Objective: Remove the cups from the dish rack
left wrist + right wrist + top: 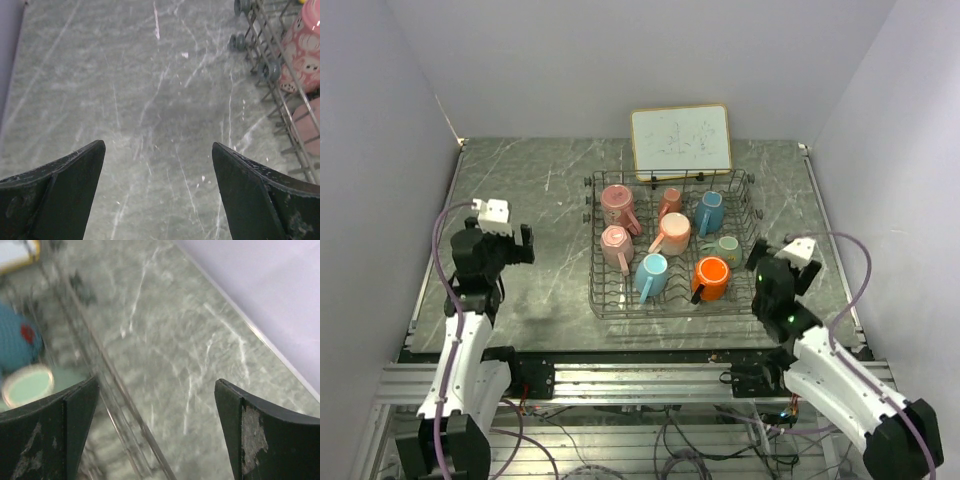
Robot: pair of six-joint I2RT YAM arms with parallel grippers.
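The grey wire dish rack (666, 313) stands mid-table and holds several mugs: three pink (617, 203) (616, 243), a peach one (673, 233), a blue one (709, 211), a light blue one (651, 272), a teal one (726, 248) and an orange-red one (711, 277). My left gripper (517, 245) is open and empty over bare table left of the rack. Its wrist view shows the gripper (157, 150), the rack's side (270, 70) and a pink mug (306, 45). My right gripper (763, 262) (156, 385) is open and empty at the rack's right rim (102, 367), near the teal mug (27, 385).
A wood-framed whiteboard (680, 140) leans behind the rack. Lilac walls close in the table on the left, back and right (260, 285). The marble tabletop (535, 200) stretches left of the rack. A metal rail runs along the near edge.
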